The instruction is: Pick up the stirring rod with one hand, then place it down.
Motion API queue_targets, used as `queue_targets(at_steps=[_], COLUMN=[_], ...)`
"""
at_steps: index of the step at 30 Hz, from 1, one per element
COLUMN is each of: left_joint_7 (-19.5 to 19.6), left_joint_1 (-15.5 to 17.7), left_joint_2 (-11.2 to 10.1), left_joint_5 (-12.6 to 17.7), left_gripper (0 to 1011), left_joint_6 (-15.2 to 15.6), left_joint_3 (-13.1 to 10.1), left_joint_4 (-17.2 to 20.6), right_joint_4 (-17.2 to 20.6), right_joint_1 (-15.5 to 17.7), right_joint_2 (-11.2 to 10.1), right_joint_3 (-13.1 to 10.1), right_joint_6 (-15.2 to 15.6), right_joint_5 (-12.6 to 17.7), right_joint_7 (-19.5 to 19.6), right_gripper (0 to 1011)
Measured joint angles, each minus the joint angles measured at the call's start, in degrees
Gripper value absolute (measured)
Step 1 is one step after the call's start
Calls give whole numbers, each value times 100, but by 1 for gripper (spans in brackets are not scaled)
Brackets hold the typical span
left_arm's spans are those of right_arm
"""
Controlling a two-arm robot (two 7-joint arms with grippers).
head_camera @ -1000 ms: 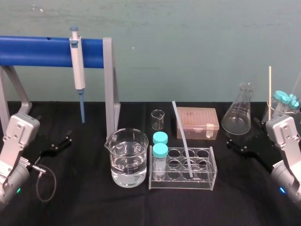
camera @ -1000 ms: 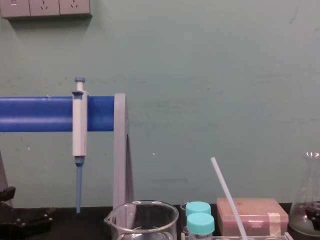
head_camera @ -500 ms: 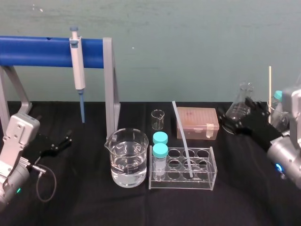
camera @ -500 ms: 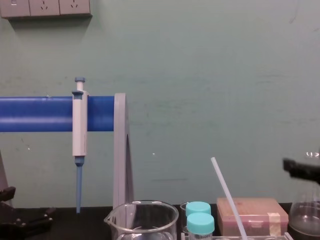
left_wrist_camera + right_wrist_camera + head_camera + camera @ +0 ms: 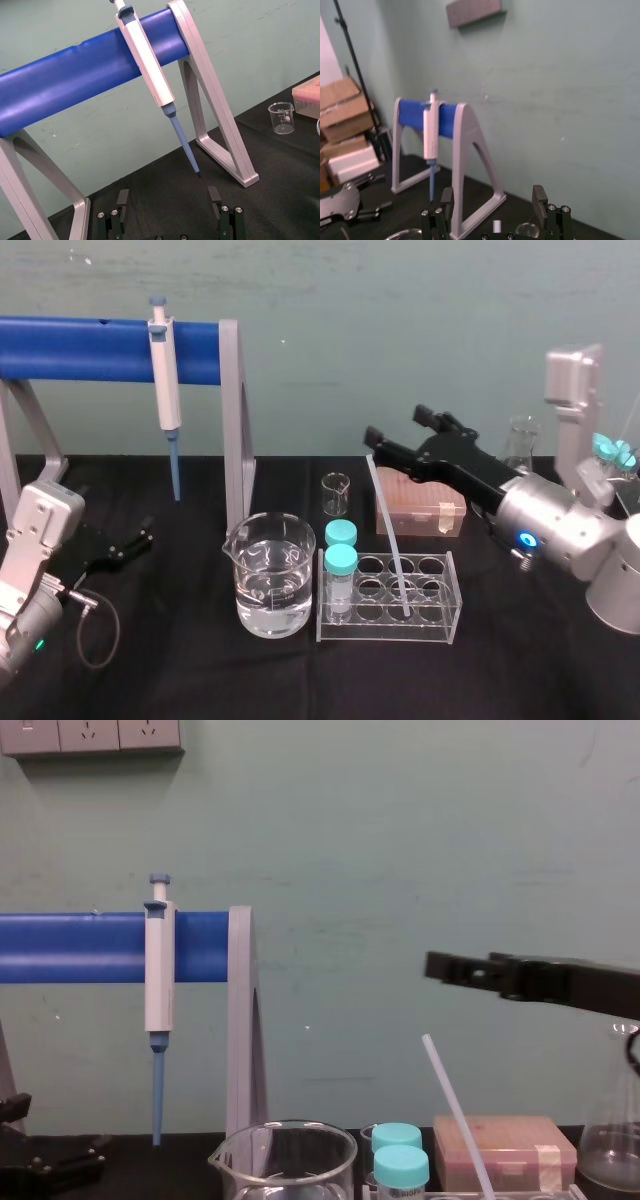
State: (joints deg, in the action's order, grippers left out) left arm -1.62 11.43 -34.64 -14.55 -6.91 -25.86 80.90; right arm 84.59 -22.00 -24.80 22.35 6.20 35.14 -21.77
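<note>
The thin white translucent stirring rod [image 5: 388,540] leans untouched in the clear plastic tube rack [image 5: 385,636] at the front middle of the black worktop [image 5: 500,670], with its top tipped toward the back. In the last second my right gripper [image 5: 397,424] has swung in from the right edge. It now hangs above the rod's top, fingers spread and empty. I judge that lowering and closing remain. The left gripper [image 5: 131,540] sits parked by the left edge, fingers apart.
</note>
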Motion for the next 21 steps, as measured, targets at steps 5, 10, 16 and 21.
queue_targets(at_steps=[5,10,16,21], left_joint_7=[0,0,0,0], left_joint_1=[0,0,0,0], left_joint_2=[0,0,0,0], left_joint_5=[0,0,0,0], left_gripper=[1000,1000,1000,1000], left_joint_6=[0,0,0,0], left_joint_3=[0,0,0,0], left_joint_4=[0,0,0,0], right_joint_4=[-206,-387,-563,-640], right_joint_1=[-293,-435,-515,-536], right_joint_2=[170,351,471,479], right_joint_3=[215,263,297,352], right_joint_6=[520,845,1131,1360], right_joint_5=[-316,-453,-457,-501], right_joint_7=[307,510,473,413], right_gripper=[1003,1003,1003,1003])
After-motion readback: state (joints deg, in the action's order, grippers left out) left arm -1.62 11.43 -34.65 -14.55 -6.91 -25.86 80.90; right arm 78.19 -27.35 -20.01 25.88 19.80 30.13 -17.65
